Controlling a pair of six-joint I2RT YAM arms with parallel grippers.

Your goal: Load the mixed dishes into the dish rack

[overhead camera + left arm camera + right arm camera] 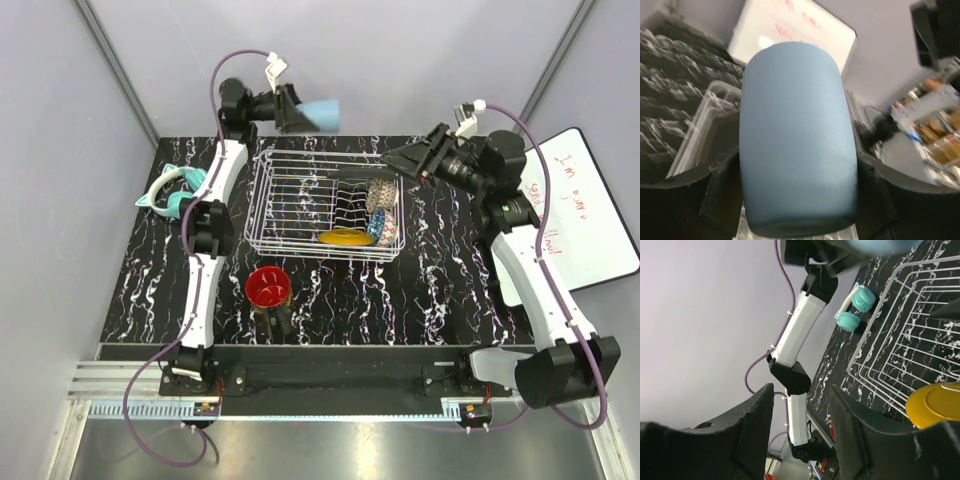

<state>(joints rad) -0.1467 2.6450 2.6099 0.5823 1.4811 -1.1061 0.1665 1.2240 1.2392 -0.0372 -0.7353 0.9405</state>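
Marble-patterned black tabletop (440,290) between grey walls (60,150); left claw (305,112) pinches light blue cup (327,113), right claw (397,158) spread.

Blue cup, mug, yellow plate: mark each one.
blue cup (797,140), left wrist view, middle of its side wall.
mug (268,287), top view, its red inside.
yellow plate (345,237), top view, middle of its face.

Black marbled table (440,290) bears dish rack (300,195), red-lined mug (268,287), seemingly teal headphones (182,203).

Light blue cup (797,150), mustard plate (345,237), white rack (290,210)
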